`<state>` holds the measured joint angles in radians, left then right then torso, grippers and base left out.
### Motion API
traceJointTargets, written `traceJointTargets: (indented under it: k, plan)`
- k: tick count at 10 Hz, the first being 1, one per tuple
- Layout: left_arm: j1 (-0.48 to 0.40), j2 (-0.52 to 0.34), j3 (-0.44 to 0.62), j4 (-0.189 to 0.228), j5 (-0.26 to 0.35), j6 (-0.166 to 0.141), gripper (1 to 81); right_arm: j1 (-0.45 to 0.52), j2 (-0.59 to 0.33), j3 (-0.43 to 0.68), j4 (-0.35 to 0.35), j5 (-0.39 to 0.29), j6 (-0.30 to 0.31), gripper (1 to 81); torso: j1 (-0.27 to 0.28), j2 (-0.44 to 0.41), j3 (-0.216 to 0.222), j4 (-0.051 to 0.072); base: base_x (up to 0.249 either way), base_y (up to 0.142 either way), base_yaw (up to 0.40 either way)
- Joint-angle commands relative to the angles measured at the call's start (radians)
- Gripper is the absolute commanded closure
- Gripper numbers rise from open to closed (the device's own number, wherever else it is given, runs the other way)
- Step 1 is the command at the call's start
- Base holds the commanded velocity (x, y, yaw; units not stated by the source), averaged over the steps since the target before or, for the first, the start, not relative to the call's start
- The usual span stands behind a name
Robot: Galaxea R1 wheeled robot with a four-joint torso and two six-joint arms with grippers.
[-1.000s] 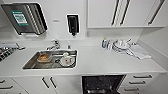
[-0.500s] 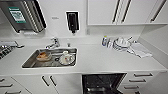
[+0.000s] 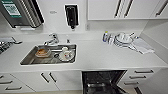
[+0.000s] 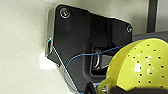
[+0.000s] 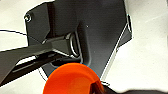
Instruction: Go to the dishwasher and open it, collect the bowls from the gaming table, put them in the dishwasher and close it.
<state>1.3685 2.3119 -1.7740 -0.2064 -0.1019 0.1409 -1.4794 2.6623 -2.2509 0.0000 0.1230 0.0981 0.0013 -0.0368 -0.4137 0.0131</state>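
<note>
Sink [image 3: 48, 54] sits left in the white desk [image 3: 100, 56], dishes in it; stacked plates [image 3: 122, 40] stand far right. The dishwasher [image 3: 103, 81] lies below the desk edge, right of centre, door already open, dark racks showing. My left pincer carries a yellow colander [image 4: 140, 67], my right an orange bowl [image 5: 72, 80]; finger spread I cannot tell. The right arm seems nearer, with free room above the rack.

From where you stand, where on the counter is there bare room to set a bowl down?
The widest free patch is the counter between the sink and the stacked plates, above the open dishwasher. A narrower strip runs along the front edge below the sink. It is crowded in the sink basin, which holds dishes, and at the right corner around the plates, the bottle and the cloth.
</note>
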Motion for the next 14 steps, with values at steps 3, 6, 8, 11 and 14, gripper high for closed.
traceJointTargets:
  k: [3, 6, 8, 11, 14]
  plan:
    - [-0.191, -0.241, 0.248, -0.008, 0.076, -0.055, 81.1, 0.013, -0.031, 0.036, -0.003, -0.065, 0.002, 81.1, 0.000, 0.000, -0.060, 0.000, 0.000, 0.000, 0.000]
    - [-0.318, -0.278, 0.301, -0.008, 0.170, -0.099, 81.1, 0.012, -0.031, 0.036, -0.005, -0.065, 0.002, 81.1, 0.001, 0.001, -0.107, 0.000, 0.000, 0.000, 0.000]
    - [-0.410, -0.276, 0.301, -0.010, 0.228, -0.115, 81.1, 0.013, -0.031, 0.036, -0.006, -0.065, 0.002, 81.1, 0.001, 0.002, -0.107, 0.000, 0.000, 0.000, 0.000]
    - [-0.612, -0.249, 0.298, -0.005, 0.391, -0.181, 81.1, 0.021, -0.029, 0.038, -0.008, -0.063, 0.002, 81.1, 0.001, 0.002, -0.108, 0.000, 0.000, 0.000, 0.000]
    - [-0.803, -0.140, 0.242, -0.005, 0.531, -0.217, 81.1, 0.027, -0.023, 0.041, -0.009, -0.063, 0.000, 81.1, 0.001, 0.002, -0.108, 0.000, 0.000, 0.000, 0.000]
